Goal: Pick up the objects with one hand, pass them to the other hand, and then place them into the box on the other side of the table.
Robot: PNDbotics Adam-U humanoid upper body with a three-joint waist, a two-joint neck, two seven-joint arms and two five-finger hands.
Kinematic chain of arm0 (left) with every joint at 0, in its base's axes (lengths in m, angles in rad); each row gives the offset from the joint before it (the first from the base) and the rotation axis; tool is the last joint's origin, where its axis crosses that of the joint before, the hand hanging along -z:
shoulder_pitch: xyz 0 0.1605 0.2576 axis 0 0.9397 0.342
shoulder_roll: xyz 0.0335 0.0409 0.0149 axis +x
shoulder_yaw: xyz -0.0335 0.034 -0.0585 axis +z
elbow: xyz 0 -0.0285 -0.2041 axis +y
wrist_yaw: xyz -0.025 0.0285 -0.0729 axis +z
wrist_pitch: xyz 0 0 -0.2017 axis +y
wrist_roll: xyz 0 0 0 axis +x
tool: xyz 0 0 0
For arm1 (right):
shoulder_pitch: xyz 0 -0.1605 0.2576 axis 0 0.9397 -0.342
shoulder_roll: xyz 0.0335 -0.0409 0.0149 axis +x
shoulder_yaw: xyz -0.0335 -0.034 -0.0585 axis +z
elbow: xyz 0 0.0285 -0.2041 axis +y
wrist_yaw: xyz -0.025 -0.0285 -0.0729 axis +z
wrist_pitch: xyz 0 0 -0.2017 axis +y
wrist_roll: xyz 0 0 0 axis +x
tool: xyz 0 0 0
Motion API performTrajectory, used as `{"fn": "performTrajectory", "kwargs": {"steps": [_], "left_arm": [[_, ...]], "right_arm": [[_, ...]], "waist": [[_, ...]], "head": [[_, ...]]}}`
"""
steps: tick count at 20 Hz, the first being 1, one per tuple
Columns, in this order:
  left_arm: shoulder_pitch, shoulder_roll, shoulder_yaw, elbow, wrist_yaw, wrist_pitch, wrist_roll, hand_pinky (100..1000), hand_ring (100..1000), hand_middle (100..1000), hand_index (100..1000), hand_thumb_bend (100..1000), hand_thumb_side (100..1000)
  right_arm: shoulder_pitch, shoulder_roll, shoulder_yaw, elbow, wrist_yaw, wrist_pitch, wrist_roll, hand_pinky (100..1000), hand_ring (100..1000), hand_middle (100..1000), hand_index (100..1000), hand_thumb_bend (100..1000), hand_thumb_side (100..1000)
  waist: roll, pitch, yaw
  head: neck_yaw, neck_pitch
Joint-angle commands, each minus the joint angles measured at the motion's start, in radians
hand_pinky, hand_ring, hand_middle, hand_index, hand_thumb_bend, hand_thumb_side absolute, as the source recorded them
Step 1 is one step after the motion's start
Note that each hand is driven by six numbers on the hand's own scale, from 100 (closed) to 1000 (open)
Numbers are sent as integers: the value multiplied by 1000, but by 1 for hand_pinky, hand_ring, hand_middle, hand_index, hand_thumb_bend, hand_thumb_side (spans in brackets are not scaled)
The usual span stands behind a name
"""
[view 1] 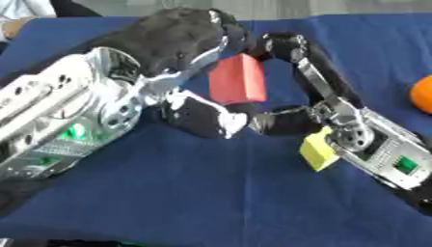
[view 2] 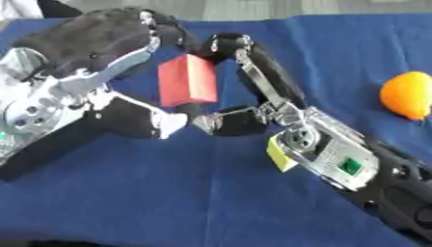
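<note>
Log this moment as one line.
phase: handover | red block between left hand and right hand | orange object on cloth, right

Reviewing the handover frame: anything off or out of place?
Nothing stands out. The red block is held above the blue cloth between the left hand and right hand. A yellow block and orange ball lie nearby.

L hand (view 1: 168, 38) + R hand (view 1: 291, 91), fingers curled
</note>
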Motion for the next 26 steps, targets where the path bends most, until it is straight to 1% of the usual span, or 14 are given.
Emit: {"fn": "performTrajectory", "kwargs": {"steps": [1, 7, 8, 10, 13, 15, 16, 18, 19, 20, 21, 22, 23, 26], "left_arm": [[-6, 1, -9, 39, -15, 81, -89, 971, 850, 747, 892, 349, 525], [1, -11, -18, 92, -29, 57, -63, 968, 849, 748, 897, 365, 514], [3, -14, -19, 104, -32, 53, -57, 968, 849, 747, 897, 365, 518], [6, -19, -23, 125, -30, 44, -51, 969, 850, 749, 896, 357, 564], [5, -22, -27, 136, -24, 30, -47, 968, 849, 748, 893, 356, 568], [5, -25, -27, 141, -24, 27, -42, 962, 845, 740, 884, 331, 558], [6, -27, -26, 143, -24, 29, -36, 950, 834, 715, 858, 286, 501], [6, -29, -22, 140, -16, 41, -13, 934, 819, 680, 816, 228, 413], [5, -29, -21, 134, -7, 51, 1, 915, 801, 642, 777, 178, 309], [4, -29, -19, 126, 2, 63, 15, 902, 785, 610, 739, 100, 272], [2, -29, -18, 114, 13, 77, 31, 888, 767, 581, 707, 100, 267], [1, -27, -19, 104, 24, 90, 43, 882, 760, 571, 694, 100, 266], [0, -26, -19, 95, 36, 101, 52, 862, 727, 537, 661, 100, 263], [-1, -25, -20, 82, 66, 127, 68, 824, 684, 492, 606, 100, 257]], "right_arm": [[-19, -3, -8, -21, 9, -4, -4, 647, 561, 465, 634, 304, 100], [-18, -2, -6, -21, 14, -10, -6, 646, 560, 465, 634, 304, 100], [-19, -1, -5, -21, 15, -10, -5, 646, 560, 465, 634, 305, 100], [-20, -1, -4, -21, 15, -9, -5, 645, 560, 464, 633, 298, 100], [-21, -1, -6, -21, 13, -9, -5, 644, 559, 464, 633, 298, 100], [-22, -1, -6, -21, 13, -11, -5, 644, 559, 464, 633, 299, 100], [-22, -1, -6, -21, 14, -11, -4, 644, 559, 464, 633, 300, 100], [-21, 0, -4, -21, 17, -8, -2, 644, 559, 464, 633, 303, 100], [-21, -1, -3, -21, 19, -5, 0, 644, 560, 465, 634, 303, 100], [-20, -1, -2, -21, 22, -3, 2, 644, 560, 466, 635, 304, 100], [-19, -1, -1, -21, 25, 0, 4, 644, 561, 468, 637, 309, 100], [-19, -1, 0, -21, 29, 4, 6, 645, 561, 468, 638, 309, 100], [-18, -1, 0, -21, 33, 7, 7, 645, 562, 469, 640, 315, 100], [-16, -1, 3, -21, 46, 13, 11, 647, 565, 473, 643, 336, 100]], "waist": [[13, 1, 0], [13, 1, 0], [13, 2, -1], [14, 2, -1], [15, 3, 0], [15, 3, 0], [15, 3, 0], [14, 4, 0], [14, 5, 0], [14, 5, 1], [14, 5, 1], [13, 5, 1], [13, 5, 1], [12, 5, 1]], "head": [[6, -1], [13, -1], [14, -1], [14, -1], [15, -1], [17, -1], [18, -1], [17, -1], [16, -1], [16, -1], [16, -1], [16, -1], [16, -1], [16, -1]]}}
